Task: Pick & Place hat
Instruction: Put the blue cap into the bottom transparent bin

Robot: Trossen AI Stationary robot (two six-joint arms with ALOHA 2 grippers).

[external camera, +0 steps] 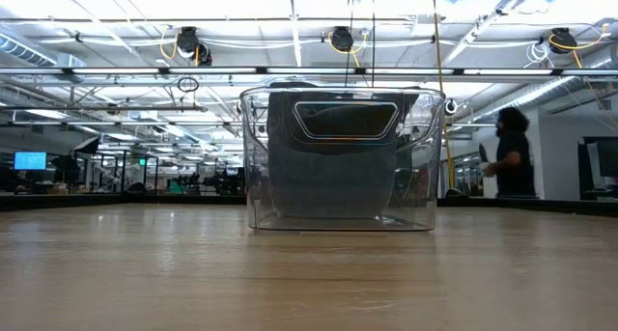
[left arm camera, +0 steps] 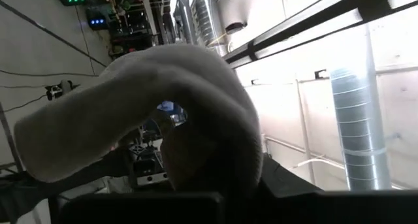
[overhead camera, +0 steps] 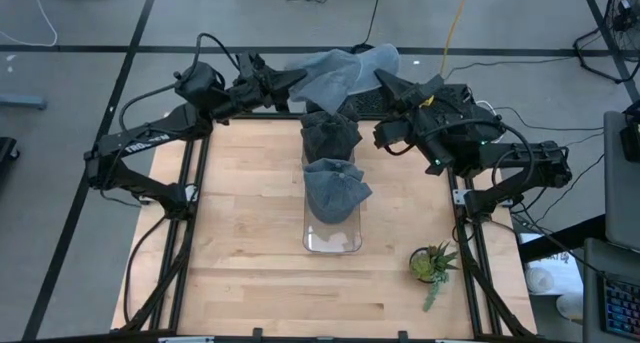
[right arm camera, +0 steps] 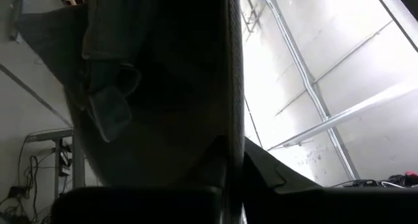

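The left gripper [overhead camera: 296, 80] sat at the far edge of the table [overhead camera: 250, 233], left of centre, its fingers closed on a light grey-blue hat [overhead camera: 335, 73] held up above the table's back rail. In the left wrist view the same hat [left arm camera: 170, 113] covered about a third of the frame, left of centre, draped pale over the dark fingers; ceiling ducts and lit panels showed behind it.

At table centre stood a clear plastic bin [overhead camera: 332, 238], long axis running away from the front edge. A dark hat [overhead camera: 330, 135] lay at its far end and a blue-grey hat [overhead camera: 335, 190] lay folded in its middle; the near end showed bare clear floor. In the low view the bin [external camera: 343, 157] stood squarely on the wood with dark fabric visible through its wall and a handle cut-out near the rim.

The right gripper [overhead camera: 385, 83] was at the far edge just right of centre, gripping the other side of the light hat, so the cloth spanned between both arms. The right wrist view showed dark fabric [right arm camera: 163, 87] pressed close over the fingers.

A small potted plant [overhead camera: 432, 265] stood near the table's front right corner, well apart from the bin. A person [external camera: 509, 152] stood in the room beyond, at right.
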